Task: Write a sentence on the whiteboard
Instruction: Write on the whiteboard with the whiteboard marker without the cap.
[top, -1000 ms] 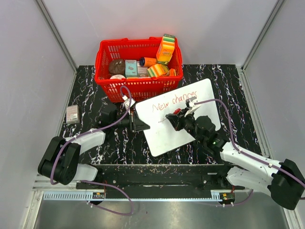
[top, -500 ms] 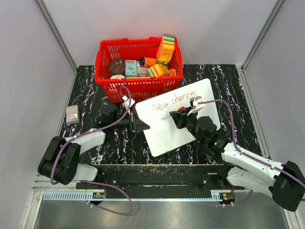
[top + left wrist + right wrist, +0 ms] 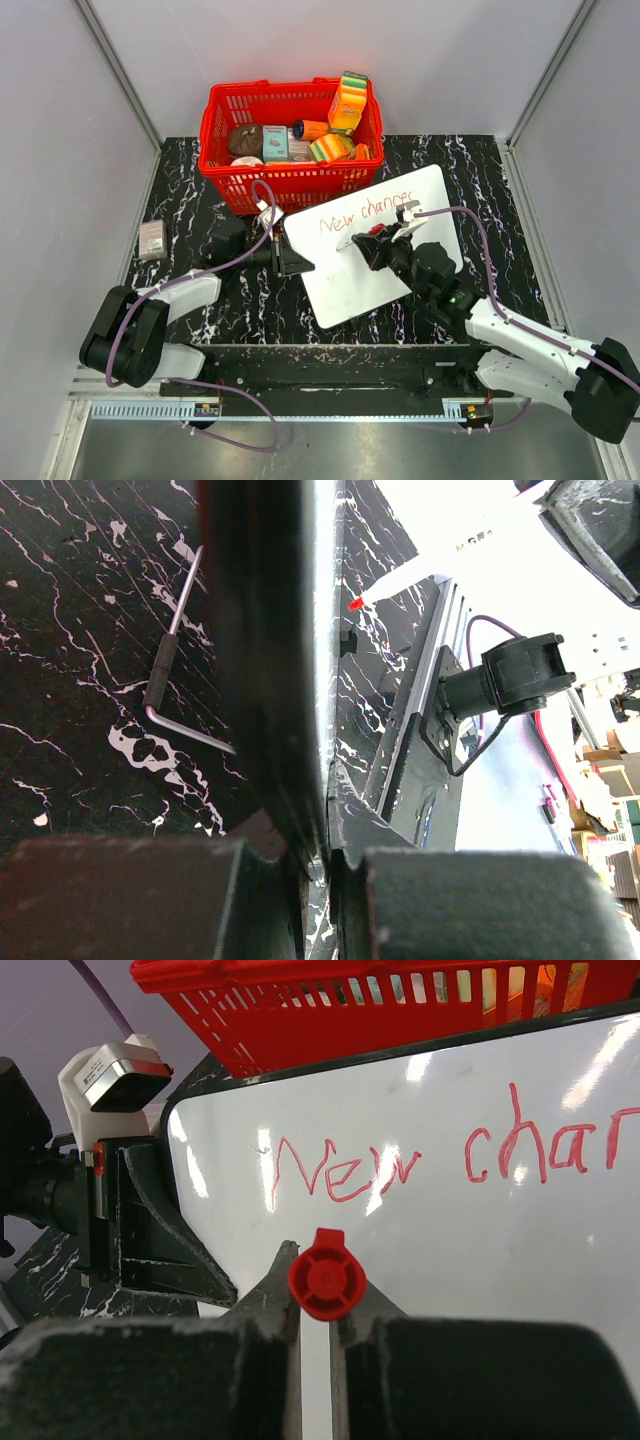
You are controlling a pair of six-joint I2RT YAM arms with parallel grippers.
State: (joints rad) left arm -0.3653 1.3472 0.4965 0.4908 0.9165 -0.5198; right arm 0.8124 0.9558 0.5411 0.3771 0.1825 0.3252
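Observation:
The whiteboard (image 3: pixel 385 262) lies tilted in the middle of the black marble table. Its sentence (image 3: pixel 366 212) is red handwriting reading "New chances" along the far edge. My left gripper (image 3: pixel 293 262) is shut on the board's left edge. In the left wrist view the board (image 3: pixel 270 680) runs edge-on between the pinched fingers of the left gripper (image 3: pixel 320 855). My right gripper (image 3: pixel 373 240) is shut on a red-capped marker (image 3: pixel 358 242) whose tip points left, just below the word "New" (image 3: pixel 345 1170). In the right wrist view the marker's red end (image 3: pixel 326 1278) sits between the fingers of the right gripper (image 3: pixel 318 1298).
A red basket (image 3: pixel 225 165) full of packaged goods stands right behind the board. A small grey box (image 3: pixel 152 240) lies at the table's left edge. The board's own bent metal stand is under the board. Grey walls close in the table.
My right gripper and the marker have shifted slightly away from me, toward the written line. The left gripper and the board have stayed put.

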